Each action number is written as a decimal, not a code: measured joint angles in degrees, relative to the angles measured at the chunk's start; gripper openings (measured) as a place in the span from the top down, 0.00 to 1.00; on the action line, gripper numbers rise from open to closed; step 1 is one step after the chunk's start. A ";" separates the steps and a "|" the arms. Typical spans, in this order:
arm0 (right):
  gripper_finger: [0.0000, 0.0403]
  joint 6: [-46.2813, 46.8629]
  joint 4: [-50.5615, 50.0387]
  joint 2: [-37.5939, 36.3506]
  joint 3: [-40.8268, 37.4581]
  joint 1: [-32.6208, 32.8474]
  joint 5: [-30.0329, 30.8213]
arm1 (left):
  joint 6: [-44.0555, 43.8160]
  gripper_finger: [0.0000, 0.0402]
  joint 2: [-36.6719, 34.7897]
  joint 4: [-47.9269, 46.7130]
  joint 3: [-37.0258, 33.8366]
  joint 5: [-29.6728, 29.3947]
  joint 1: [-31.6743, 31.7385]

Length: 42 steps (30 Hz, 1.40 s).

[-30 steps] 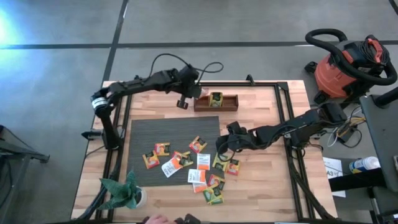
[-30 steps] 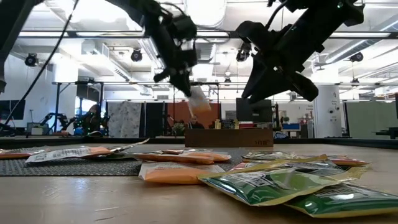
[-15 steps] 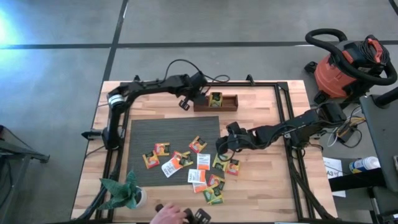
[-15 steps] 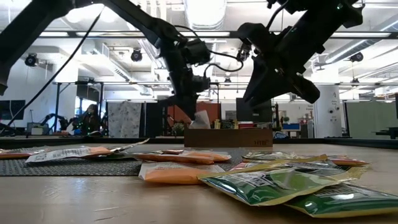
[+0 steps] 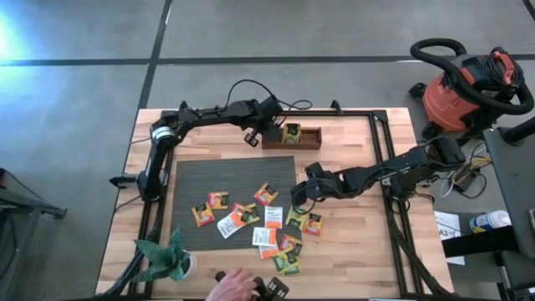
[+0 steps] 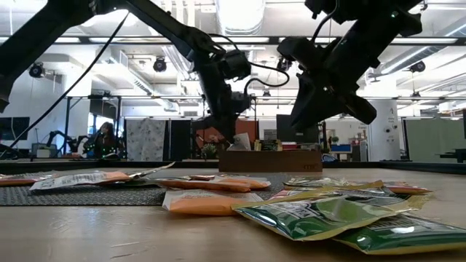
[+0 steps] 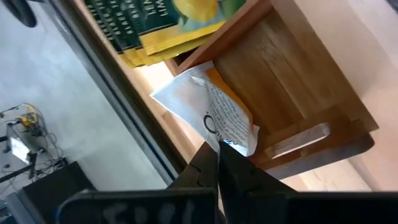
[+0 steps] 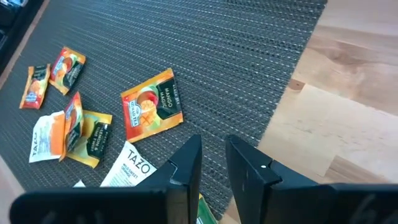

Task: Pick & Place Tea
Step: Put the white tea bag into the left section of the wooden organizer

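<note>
L gripper [image 7: 217, 149] pinching white tea pkt [image 7: 208, 112] at wooden box [image 7: 292, 93] | R gripper [image 8: 213, 155] narrow gap, empty, over mat [image 8: 217, 56]

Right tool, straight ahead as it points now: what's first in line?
Probably the grey mat. The right tool aims down at bare weave just past the mango packet, which lies off to one side. Depth is uncertain.

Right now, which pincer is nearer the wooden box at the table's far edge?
Left. The left pincer is at the wooden box, shut on a white packet at the box's left end. The right pincer hovers over the packets at the mat's right edge, well short of the box.
</note>
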 joint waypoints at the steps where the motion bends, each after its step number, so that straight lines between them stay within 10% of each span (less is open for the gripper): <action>1: 0.82 -0.12 -0.04 0.00 -0.07 -0.33 -0.35 | -0.16 1.00 0.00 0.62 0.00 0.00 0.01; 42: 0.82 -0.53 0.13 0.04 -0.39 -1.85 -2.32 | 0.60 0.95 0.00 4.49 -0.81 -1.99 0.20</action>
